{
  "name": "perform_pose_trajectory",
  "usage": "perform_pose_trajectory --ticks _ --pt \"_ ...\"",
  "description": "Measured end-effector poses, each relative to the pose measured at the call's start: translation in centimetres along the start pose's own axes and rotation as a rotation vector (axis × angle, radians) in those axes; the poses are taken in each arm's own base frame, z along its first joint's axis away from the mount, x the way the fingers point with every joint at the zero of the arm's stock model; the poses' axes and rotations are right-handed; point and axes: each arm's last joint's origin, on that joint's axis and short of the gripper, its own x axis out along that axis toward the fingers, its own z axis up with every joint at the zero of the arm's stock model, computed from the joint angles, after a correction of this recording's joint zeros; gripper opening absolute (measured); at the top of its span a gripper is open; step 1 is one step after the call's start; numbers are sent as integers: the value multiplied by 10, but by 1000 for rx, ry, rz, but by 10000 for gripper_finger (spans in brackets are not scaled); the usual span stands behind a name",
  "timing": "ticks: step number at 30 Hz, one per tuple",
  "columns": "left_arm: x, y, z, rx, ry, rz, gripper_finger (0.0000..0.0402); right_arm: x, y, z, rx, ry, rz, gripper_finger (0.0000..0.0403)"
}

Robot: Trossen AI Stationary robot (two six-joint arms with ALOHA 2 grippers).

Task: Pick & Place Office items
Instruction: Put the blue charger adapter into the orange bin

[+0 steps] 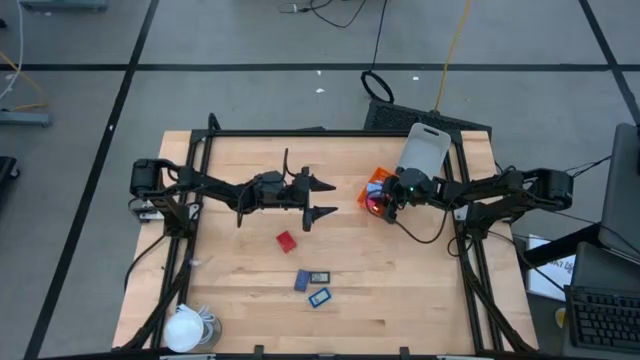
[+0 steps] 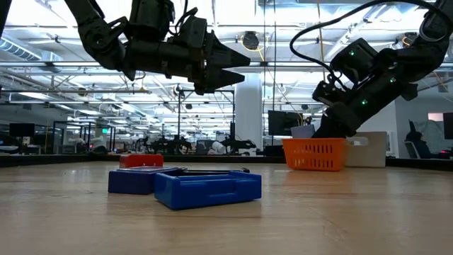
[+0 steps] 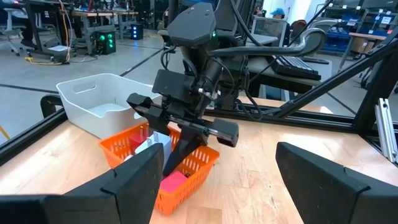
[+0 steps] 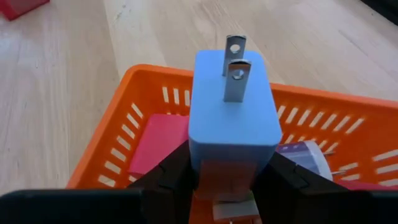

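I have the right gripper (image 4: pixel 230 186) over the orange basket (image 4: pixel 124 143), pinching a pale blue plug adapter (image 4: pixel 233 106), prongs away from the wrist along its long axis. Next, I judge: release it inside. The left gripper (image 1: pixel 322 197) hovers mid-table, fingers spread, near the red block (image 1: pixel 286 241).

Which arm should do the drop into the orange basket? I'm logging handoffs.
Right: its pincer is shut on the blue plug adapter directly above the orange basket. The left pincer is open, away from it.
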Motion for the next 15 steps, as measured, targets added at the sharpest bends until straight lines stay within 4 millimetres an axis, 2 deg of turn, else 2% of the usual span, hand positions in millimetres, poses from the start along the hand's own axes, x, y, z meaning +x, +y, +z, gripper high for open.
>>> perform_pose_trajectory --ticks 11,15 --pt "0 0 -2 -3 23 2 327 -12 0 10 -20 -80 -7 120" --pt "0 0 -2 -3 24 2 327 -18 1 9 -22 -53 -3 120"
